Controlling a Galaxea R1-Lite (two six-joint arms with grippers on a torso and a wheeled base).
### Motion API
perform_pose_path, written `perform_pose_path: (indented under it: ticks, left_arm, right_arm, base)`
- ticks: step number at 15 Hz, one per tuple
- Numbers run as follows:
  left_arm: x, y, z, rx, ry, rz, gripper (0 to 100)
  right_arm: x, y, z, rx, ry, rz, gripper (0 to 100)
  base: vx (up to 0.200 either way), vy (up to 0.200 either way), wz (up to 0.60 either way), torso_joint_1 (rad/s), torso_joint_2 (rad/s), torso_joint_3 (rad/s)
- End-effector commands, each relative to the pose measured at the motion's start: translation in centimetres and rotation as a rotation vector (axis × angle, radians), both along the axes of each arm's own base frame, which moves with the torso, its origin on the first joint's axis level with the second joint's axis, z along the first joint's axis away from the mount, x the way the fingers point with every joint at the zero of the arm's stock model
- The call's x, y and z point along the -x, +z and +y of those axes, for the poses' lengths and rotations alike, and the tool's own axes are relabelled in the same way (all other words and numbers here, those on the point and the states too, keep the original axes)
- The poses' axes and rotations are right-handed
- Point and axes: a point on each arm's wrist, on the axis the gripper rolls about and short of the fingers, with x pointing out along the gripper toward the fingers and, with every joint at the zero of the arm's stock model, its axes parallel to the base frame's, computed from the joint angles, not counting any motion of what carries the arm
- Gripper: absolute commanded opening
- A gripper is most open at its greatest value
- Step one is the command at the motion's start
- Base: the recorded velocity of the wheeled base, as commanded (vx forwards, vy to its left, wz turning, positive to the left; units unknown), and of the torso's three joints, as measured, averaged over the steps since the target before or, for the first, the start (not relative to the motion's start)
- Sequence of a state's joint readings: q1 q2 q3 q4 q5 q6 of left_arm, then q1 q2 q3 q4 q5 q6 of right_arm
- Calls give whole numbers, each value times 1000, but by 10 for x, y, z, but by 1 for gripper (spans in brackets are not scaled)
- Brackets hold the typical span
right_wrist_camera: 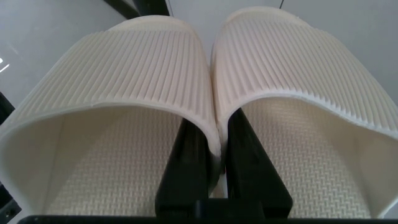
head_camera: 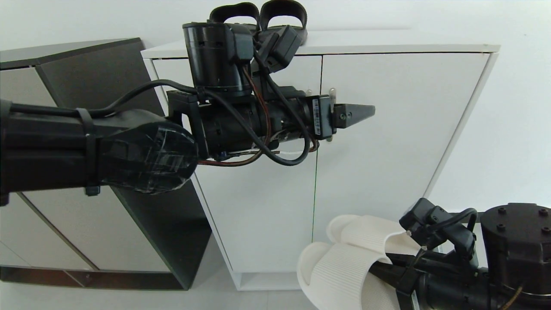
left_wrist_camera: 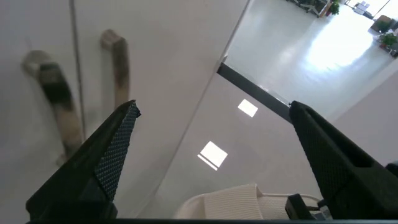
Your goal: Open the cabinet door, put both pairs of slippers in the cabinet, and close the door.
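"Where are the white slippers (head_camera: 344, 254)?"

"Clamped in the right gripper (right_wrist_camera: 216, 155). One finger goes inside each slipper, and the two inner side walls are pinched together between them. The toes point away from the fingertips, towards the foot of the white cabinet (head_camera: 387, 142)."

"What do they look like?"

"Cream-white, with ribbed straps and a small diamond pattern on the insoles. They're held side by side."

"And the other pair?"

"The black slippers (head_camera: 258, 13) sit on the cabinet's top, above the left gripper (left_wrist_camera: 214, 112) and apart from it."

"Is that one holding anything?"

"No. Its fingers are spread wide with nothing between them. The two door handles (left_wrist_camera: 117, 62) lie just beside one fingertip, and both doors (head_camera: 258, 202) are shut."

"How are the arms placed?"

"The left arm stretches level across the cabinet front. The right one is low, near the cabinet's base."
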State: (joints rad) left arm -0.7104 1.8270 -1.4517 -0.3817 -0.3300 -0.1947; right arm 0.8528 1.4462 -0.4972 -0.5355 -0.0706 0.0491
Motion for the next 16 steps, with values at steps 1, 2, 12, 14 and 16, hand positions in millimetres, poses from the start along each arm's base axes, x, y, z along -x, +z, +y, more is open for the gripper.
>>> perform_pose_path:
  ticks: [1,2,12,14,16]
  left_arm:
    - [-5,2,3,5,10,-6,100]
    - [-7,2,5,4,16,-4,100]
    - [-27,-10,-9,-6,30,7,100]
    - [-32,-14,-13,-9,30,11,100]
    - [-35,-15,-16,-9,30,11,100]
  right_arm:
    - [0,-1,0,3,-1,2,0]
    - [0,0,0,3,-1,0,0]
    - [-2,-3,2,10,-7,0,0]
    - [-2,-3,2,10,-8,-1,0]
    - [-2,-3,2,10,-7,0,0]
  base:
    - [0,0,0,0,0,0]
    - [0,0,0,0,0,0]
    - [0,0,0,0,0,0]
    - [0,0,0,0,0,0]
    - [0,0,0,0,0,0]
